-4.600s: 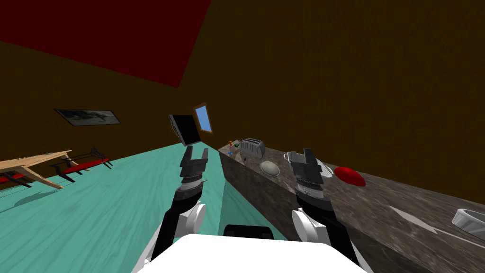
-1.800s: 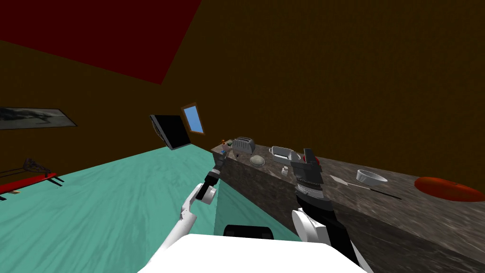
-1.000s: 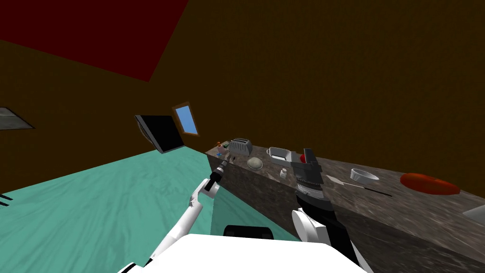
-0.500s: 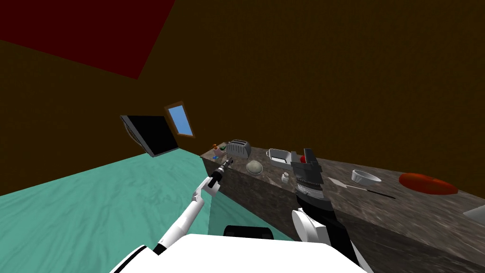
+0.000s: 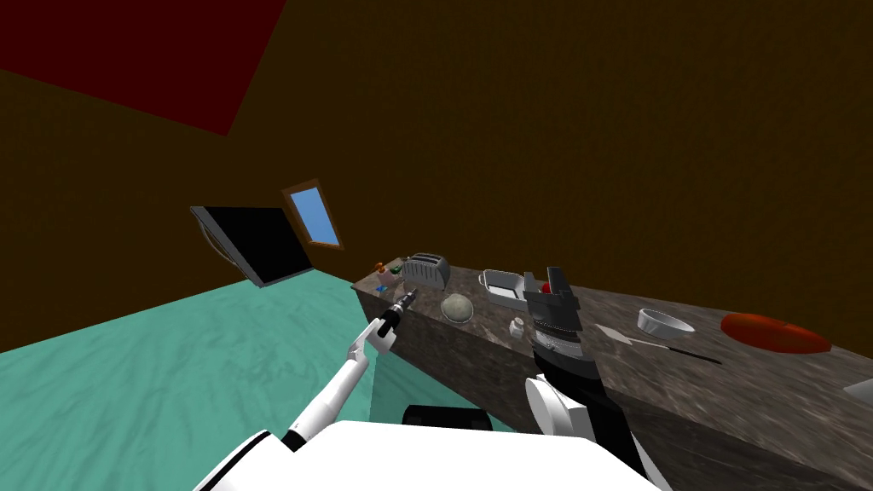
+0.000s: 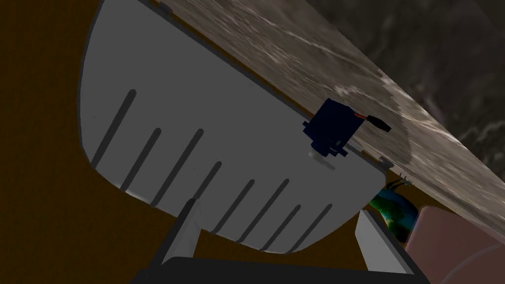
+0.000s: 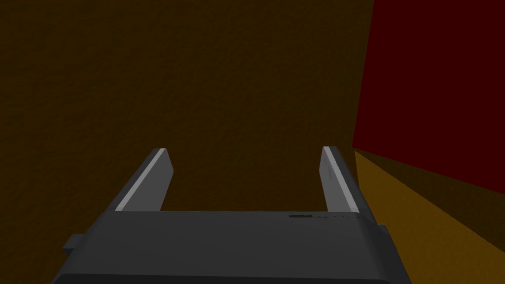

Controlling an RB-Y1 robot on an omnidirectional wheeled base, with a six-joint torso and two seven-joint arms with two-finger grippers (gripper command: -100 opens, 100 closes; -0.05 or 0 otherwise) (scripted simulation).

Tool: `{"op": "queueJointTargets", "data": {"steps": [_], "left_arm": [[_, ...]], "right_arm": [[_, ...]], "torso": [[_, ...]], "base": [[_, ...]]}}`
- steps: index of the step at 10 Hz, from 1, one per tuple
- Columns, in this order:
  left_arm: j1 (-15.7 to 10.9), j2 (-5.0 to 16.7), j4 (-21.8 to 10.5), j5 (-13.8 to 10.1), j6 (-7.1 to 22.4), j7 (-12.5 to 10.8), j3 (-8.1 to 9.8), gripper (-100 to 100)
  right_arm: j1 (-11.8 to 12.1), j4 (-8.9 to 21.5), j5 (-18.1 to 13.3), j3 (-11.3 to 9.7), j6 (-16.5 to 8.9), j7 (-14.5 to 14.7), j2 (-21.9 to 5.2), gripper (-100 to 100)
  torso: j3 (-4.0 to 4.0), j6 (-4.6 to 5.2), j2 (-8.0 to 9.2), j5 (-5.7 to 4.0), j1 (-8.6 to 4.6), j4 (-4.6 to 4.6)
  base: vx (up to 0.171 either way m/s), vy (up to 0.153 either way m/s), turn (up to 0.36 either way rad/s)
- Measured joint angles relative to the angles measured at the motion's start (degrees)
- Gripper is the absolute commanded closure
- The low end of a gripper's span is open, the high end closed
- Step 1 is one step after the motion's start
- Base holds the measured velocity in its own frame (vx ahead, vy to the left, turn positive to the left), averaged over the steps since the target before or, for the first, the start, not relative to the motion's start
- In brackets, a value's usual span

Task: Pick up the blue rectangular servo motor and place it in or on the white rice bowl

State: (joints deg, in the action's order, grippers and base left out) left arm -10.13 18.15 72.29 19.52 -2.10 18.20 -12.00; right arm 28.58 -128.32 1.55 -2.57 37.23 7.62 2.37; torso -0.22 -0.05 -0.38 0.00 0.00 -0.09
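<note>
The dark blue servo motor (image 6: pixel 331 127) lies on the marbled counter (image 5: pixel 750 375) in front of a grey toaster (image 6: pixel 197 128), an orange wire and black plug trailing from it. It is a small blue speck (image 5: pixel 381 288) at the counter's far left end in the head view. My left gripper (image 6: pixel 278 209) is open and apart from the servo, which lies beyond its fingertips. The left arm stretches out, with the gripper (image 5: pixel 409 297) by the counter's front edge. A white bowl (image 5: pixel 665 322) stands farther right on the counter. My right gripper (image 5: pixel 554 285) is raised and open (image 7: pixel 244 150).
On the counter stand the toaster (image 5: pixel 426 271), a grey dome (image 5: pixel 457 307), a white rectangular dish (image 5: pixel 503 285), a small white shaker (image 5: pixel 517 326), a knife (image 5: pixel 673 345) and a red plate (image 5: pixel 774 332). A green-blue object (image 6: pixel 394 212) and a pinkish one (image 6: pixel 444 241) sit beside the servo.
My view has shifted; the counter's far end has slid left in the picture. The left arm has stretched farther toward that end. The right arm has stayed put.
</note>
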Motion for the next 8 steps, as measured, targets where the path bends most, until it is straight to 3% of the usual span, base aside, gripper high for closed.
{"op": "queueJointTargets", "data": {"steps": [2,3,4,5,6,8], "left_arm": [[-0.24,-0.38,-1.87,1.18,1.70,0.99,-0.62,-100],[-0.22,-0.41,-1.99,1.24,1.88,1.09,-0.65,0],[-0.22,-0.41,-1.98,1.23,1.86,1.08,-0.65,-100],[-0.20,-0.49,-2.19,1.29,1.67,1.13,-0.47,-100],[-0.22,-0.51,-2.22,1.29,1.61,1.15,-0.45,100],[-0.20,-0.46,-2.23,1.29,1.66,1.14,-0.40,100]], "right_arm": [[0.00,0.00,0.00,0.00,0.00,0.00,0.00,0],[-0.01,0.00,0.00,0.00,0.00,0.00,0.00,0],[-0.01,0.00,0.00,0.00,0.00,0.00,0.00,0],[0.00,0.00,0.00,0.00,0.00,0.00,0.00,0],[-0.01,0.00,0.00,0.00,0.00,0.00,0.00,0],[-0.01,0.00,0.00,0.00,0.00,0.00,0.00,0]], "torso": [[0.07,-0.01,0.14,0.00,-0.01,0.02],[0.15,-0.01,0.27,-0.01,-0.02,0.06],[0.20,-0.01,0.34,-0.01,-0.03,0.08],[0.07,0.00,0.10,-0.02,-0.07,0.04],[0.16,-0.01,0.30,0.00,0.00,0.06],[0.23,0.06,0.40,-0.01,-0.11,0.09]], "base": [[0.036,0.004,-0.018],[0.000,0.000,0.000],[0.102,-0.014,-0.025],[0.001,0.019,-0.042],[0.000,0.000,0.000],[0.000,0.000,-0.007]]}}
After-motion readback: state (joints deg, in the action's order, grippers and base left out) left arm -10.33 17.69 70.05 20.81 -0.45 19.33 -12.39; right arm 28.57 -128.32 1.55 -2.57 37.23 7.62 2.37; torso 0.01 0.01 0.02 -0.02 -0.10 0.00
